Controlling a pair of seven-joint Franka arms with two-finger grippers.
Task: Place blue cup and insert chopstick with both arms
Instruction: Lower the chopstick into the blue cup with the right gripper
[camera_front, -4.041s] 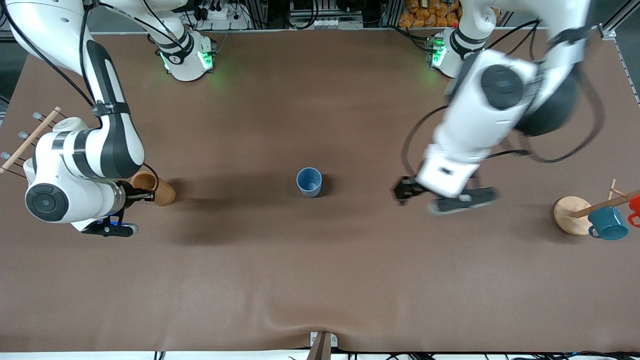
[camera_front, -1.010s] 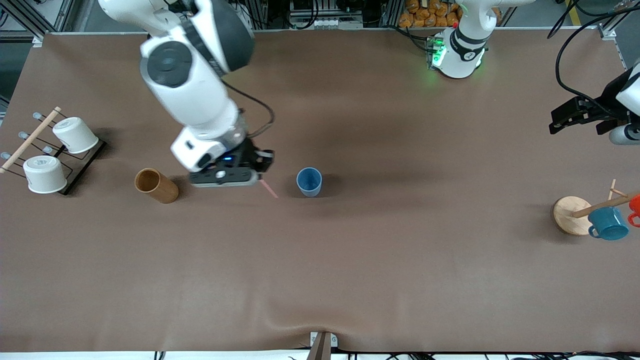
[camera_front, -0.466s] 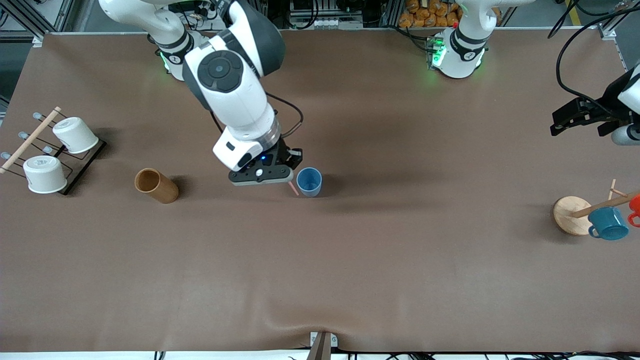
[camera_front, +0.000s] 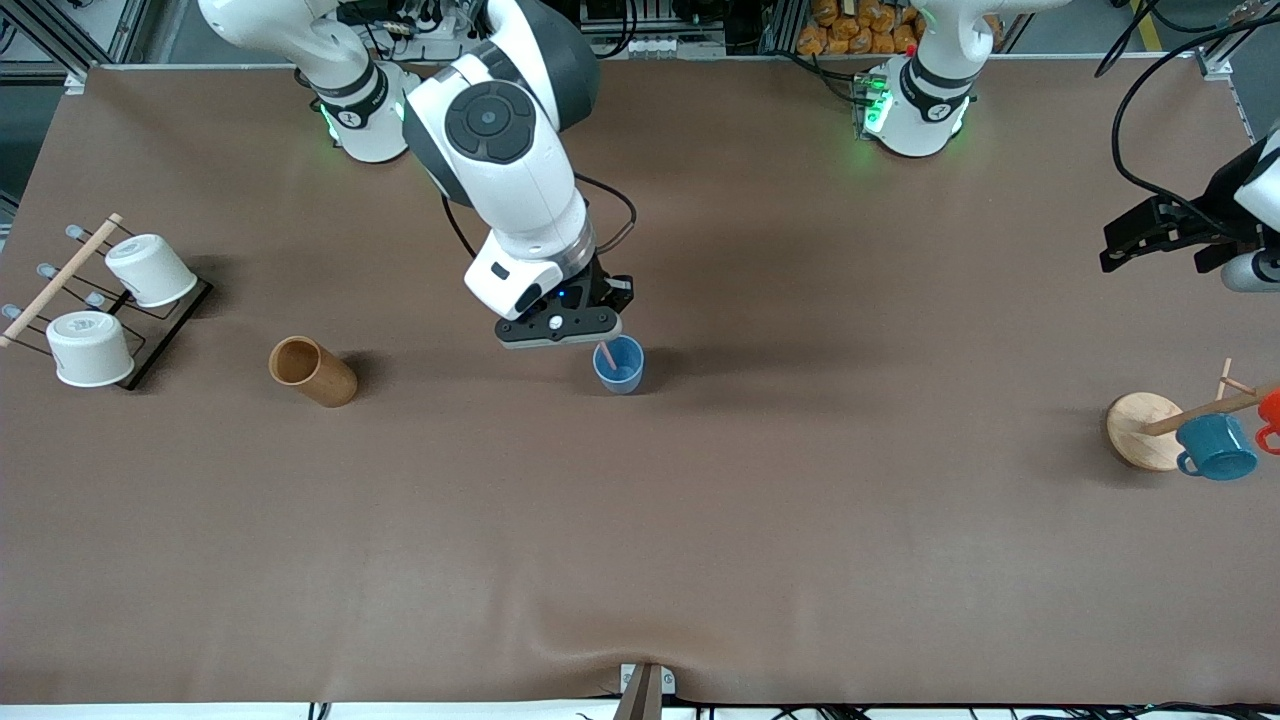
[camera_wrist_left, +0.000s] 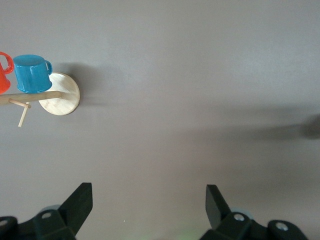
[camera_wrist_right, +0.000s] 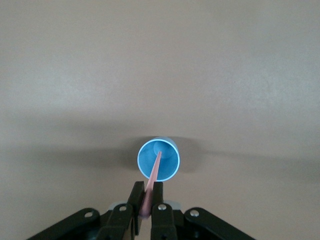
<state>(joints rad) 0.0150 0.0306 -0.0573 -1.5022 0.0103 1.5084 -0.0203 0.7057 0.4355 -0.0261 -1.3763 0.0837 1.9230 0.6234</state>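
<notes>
Holding chopstick (camera_wrist_right: 152, 181) over blue cup (camera_front: 619, 364), right end effector (camera_wrist_right: 146, 205), brown cylinder (camera_front: 312, 372) nearby

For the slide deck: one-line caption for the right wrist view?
Right gripper holds the chopstick, tip aimed into the upright blue cup.

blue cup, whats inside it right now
The right wrist view looks down into the blue cup: the chopstick's tip points into its mouth while the right gripper holds the other end. Otherwise only the blue bottom shows. Whether the tip touches it can't be told.
</notes>
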